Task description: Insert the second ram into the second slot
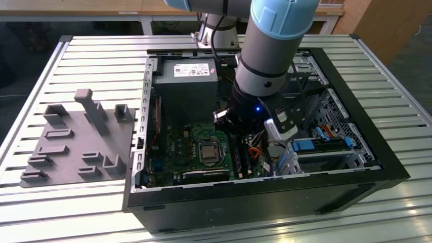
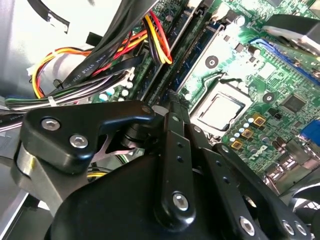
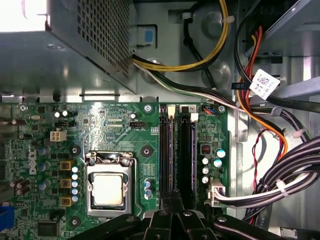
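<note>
The gripper (image 3: 172, 212) hung low inside the open computer case (image 1: 378, 152), right over the motherboard's memory slots (image 3: 177, 150) beside the processor (image 3: 108, 190). Its fingers were pinched together on the top edge of the second ram (image 2: 167, 97), which stood upright in a slot.
</note>
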Tool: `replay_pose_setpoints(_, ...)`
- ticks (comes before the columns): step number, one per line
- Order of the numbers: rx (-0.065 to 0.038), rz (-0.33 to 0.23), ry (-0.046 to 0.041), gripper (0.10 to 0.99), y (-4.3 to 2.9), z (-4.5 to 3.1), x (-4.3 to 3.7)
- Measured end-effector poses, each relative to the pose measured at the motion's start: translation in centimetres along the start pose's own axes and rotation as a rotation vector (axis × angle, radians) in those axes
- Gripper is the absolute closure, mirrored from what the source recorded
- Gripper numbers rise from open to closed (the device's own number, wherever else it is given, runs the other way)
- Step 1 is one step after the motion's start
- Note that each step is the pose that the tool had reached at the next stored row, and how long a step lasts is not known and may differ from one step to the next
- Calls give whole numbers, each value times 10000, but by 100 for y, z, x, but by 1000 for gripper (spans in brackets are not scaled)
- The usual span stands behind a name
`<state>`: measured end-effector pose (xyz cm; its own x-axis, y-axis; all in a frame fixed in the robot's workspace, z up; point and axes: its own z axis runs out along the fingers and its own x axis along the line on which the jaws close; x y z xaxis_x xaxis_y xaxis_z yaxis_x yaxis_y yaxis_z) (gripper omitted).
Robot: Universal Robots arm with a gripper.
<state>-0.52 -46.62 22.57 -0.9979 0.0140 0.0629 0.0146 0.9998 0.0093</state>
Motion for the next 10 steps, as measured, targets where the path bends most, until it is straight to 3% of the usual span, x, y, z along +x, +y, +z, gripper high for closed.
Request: replay_pose_setpoints(10, 1, 0, 0, 980, -1, 39, -2)
